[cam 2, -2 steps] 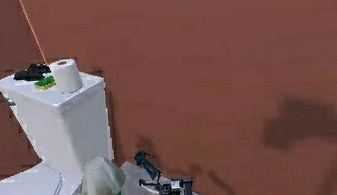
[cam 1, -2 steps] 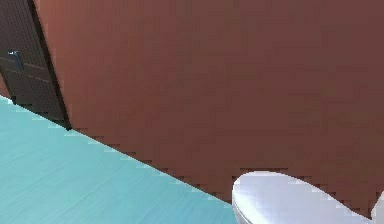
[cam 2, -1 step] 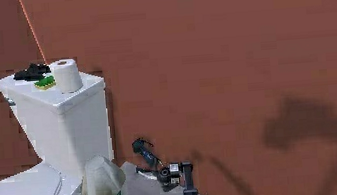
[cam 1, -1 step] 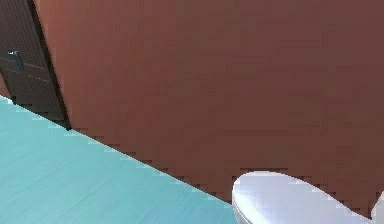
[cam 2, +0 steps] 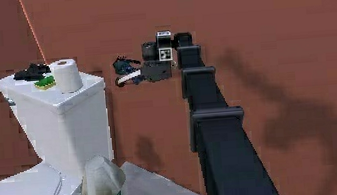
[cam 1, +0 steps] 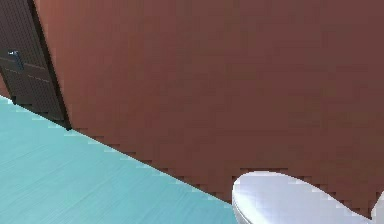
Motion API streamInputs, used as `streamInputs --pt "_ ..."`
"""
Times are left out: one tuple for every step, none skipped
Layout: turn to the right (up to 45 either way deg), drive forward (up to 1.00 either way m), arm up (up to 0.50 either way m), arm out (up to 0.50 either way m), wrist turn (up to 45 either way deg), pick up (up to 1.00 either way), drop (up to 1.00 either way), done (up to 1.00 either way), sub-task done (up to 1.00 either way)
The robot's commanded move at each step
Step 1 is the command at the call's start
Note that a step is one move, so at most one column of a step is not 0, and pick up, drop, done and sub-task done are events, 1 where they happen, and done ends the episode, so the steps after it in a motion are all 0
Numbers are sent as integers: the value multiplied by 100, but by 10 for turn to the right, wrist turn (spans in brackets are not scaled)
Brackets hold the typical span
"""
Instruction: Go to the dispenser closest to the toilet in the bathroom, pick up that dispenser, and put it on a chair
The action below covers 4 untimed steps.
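The white toilet's tank (cam 2: 68, 118) stands at the arm side view's left, and its lid (cam 1: 300, 200) shows at the forward view's bottom right. On the tank top lie a dark low object (cam 2: 31, 71), a small green thing (cam 2: 47, 83) and a white paper roll (cam 2: 67, 75). The dark arm (cam 2: 214, 122) rises from the bottom right toward the red-brown wall. The gripper (cam 2: 124, 72) sits at its far end, just right of the tank top and at about its height. Its fingertips are hard to make out, so I cannot tell whether it holds anything.
A pale cone-shaped thing with a green base (cam 2: 103, 183) stands low beside the toilet, next to a grey low surface (cam 2: 158, 187). A dark door (cam 1: 25, 70) stands at the forward view's left. Teal floor (cam 1: 80, 180) runs along the red-brown wall (cam 1: 220, 80).
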Motion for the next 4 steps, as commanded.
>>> streamInputs --pt "0 0 0 0 -450 0 0 0 0" --pt "0 0 0 0 -450 0 0 0 0" --pt "0 0 0 0 -120 0 0 0 0" --pt "0 0 0 -38 0 0 0 0 0"
